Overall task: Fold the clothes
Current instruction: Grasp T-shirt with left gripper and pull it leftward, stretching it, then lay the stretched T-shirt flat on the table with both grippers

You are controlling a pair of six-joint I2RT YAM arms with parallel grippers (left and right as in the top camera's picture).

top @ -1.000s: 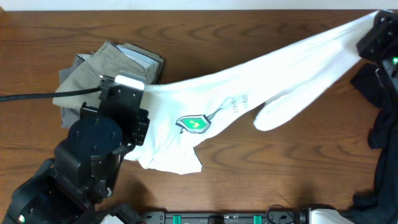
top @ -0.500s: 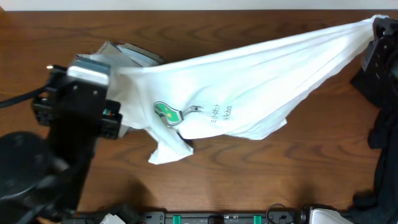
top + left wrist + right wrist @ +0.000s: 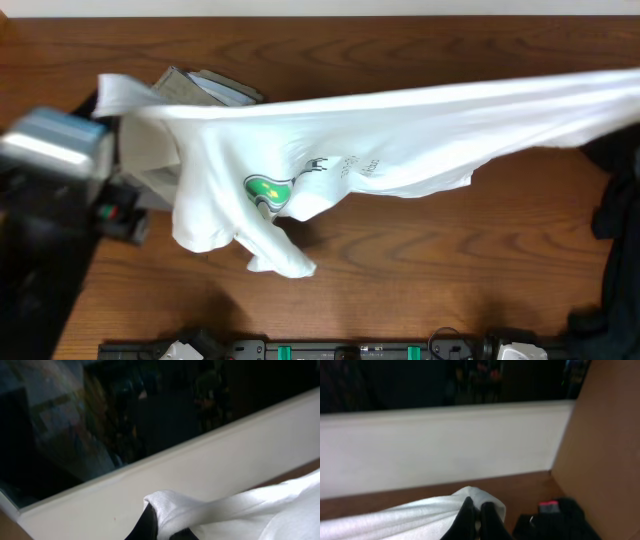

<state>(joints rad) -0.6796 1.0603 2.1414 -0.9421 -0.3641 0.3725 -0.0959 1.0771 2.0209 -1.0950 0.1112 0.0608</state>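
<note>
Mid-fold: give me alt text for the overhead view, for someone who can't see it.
A white T-shirt with a green print hangs stretched across the wooden table, from the blurred left arm past the right edge. Folded khaki trousers lie behind its left end; a black garment sits at the right.

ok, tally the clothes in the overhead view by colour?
White: 1, white cotton T-shirt with a green robot print
Khaki-grey: 1, folded khaki-and-grey trousers pile
Black: 1, crumpled black cloth garment
Total: 3

Slim black right claw (image 3: pixel 476 506); black left arm (image 3: pixel 40 250), silver-grey top.
</note>
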